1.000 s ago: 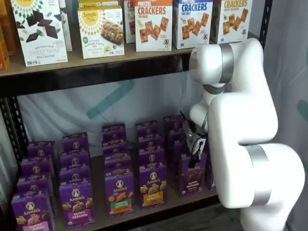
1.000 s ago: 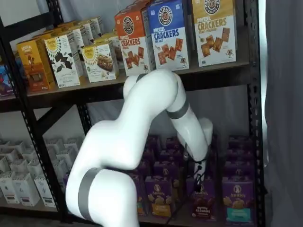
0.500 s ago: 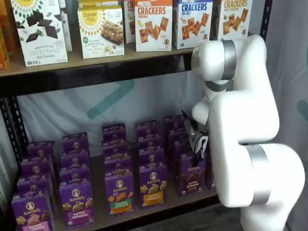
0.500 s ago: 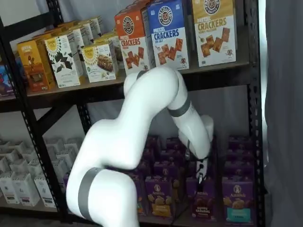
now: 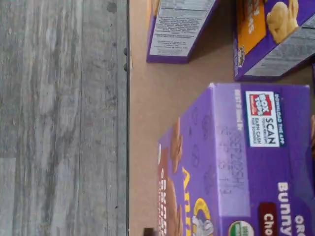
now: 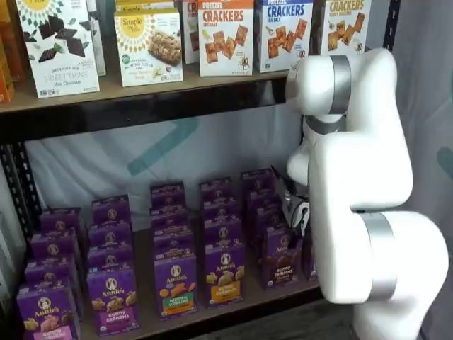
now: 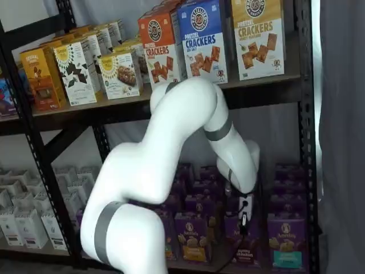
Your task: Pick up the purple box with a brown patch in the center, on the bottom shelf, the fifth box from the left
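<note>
**Bottom shelf load**

Bottom shelf (image 6: 262,294): brown board in black rack, carrying rows of small purple cartons (image 6: 113,234) front to back. Purple box (image 6: 282,256) with brown band stands at the front edge, right of the orange-band carton (image 6: 225,273).

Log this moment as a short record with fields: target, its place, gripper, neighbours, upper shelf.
target: the purple box, brown centre band
place: front of the bottom shelf, upright
gripper: gripper down at the target's front; finger state cannot be told
neighbours: orange-band carton beside it in a shelf view, teal-band carton on its other side
upper shelf: cracker boxes
</note>
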Tool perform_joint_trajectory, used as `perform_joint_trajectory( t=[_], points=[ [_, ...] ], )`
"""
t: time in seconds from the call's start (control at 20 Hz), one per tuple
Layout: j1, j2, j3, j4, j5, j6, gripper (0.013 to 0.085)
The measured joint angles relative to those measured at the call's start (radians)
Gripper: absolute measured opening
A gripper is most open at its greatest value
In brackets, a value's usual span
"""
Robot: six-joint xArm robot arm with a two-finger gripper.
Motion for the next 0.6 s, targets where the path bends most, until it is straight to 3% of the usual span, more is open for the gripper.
perform_joint_trajectory(
  t=[0.3,0.5,0.6],
  points=[
    [0.001,-0.015,0.036,-0.029,-0.048,0.017,0.0650],
    [-0.007,-0.020,0.029,0.035,0.001,-0.039,0.0570],
    [-0.005,-0.021,0.031,0.042,-0.010,-0.045,0.0570]
  ],
)
